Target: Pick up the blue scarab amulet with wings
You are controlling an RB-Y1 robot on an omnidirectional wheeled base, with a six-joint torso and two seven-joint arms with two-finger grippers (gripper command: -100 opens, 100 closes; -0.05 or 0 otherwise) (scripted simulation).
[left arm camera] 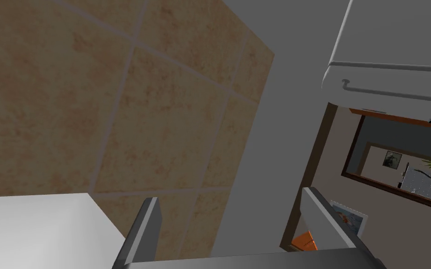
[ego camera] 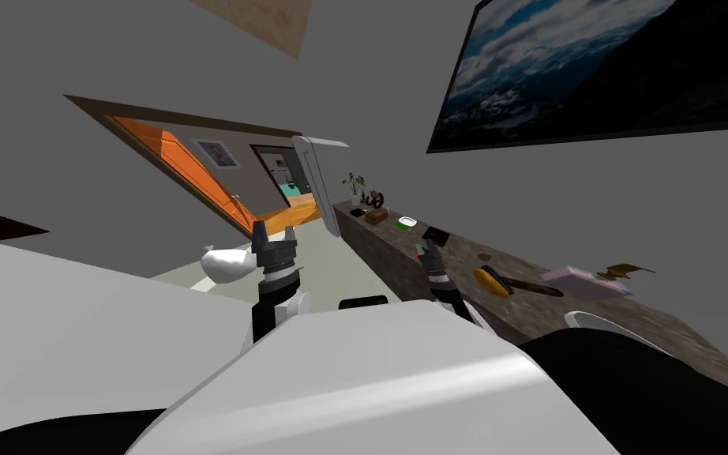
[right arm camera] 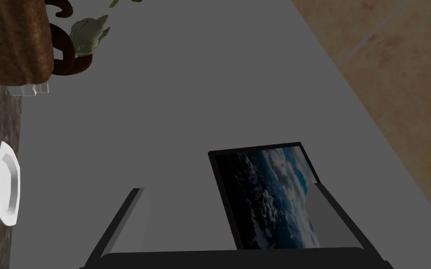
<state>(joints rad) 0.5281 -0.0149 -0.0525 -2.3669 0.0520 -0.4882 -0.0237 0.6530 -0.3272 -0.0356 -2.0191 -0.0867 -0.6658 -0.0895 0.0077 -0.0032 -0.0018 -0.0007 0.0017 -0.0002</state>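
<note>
A small winged figure (ego camera: 625,272), drawn dark olive-brown, stands on the long stone-patterned counter (ego camera: 449,272) far to my right, just behind a pale pink box (ego camera: 583,283). My right gripper (ego camera: 429,250) hangs over the counter's near edge, well short of the figure, and points along the wall. In the right wrist view its fingers (right arm camera: 128,219) stand open with nothing between them. My left gripper (ego camera: 274,234) is raised over the floor, away from the counter. The left wrist view shows that gripper (left arm camera: 231,219) open and empty too.
On the counter lie an orange-yellow tool (ego camera: 490,282) with a dark handle, a white plate (ego camera: 591,320), a green item beside a white dish (ego camera: 408,223), a brown box (ego camera: 377,215) and a plant (ego camera: 354,186). A white appliance (ego camera: 323,186) stands at the counter's far end beside a doorway.
</note>
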